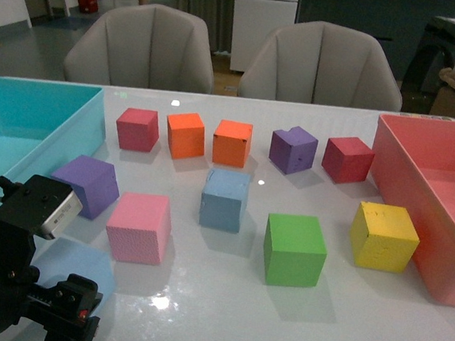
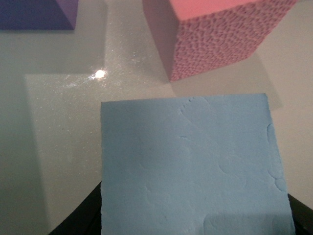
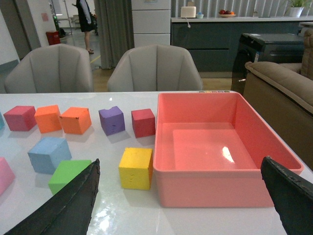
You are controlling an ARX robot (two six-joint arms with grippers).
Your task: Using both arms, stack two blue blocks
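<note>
Though faintly dimpled, the blue foam cube [image 2: 190,166] looks square-edged.

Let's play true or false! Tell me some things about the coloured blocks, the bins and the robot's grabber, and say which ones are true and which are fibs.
1. The pink bin has nothing in it. True.
2. The two blue blocks are already stacked. False: one blue block stands alone mid-table, and the second blue block lies apart, near the robot's left side.
3. The yellow block is inside the pink bin. False: it stands on the table beside the bin.
4. The right gripper is open and holds nothing. True.
5. There are three orange blocks. False: there are only two orange blocks, side by side in the back row.
</note>
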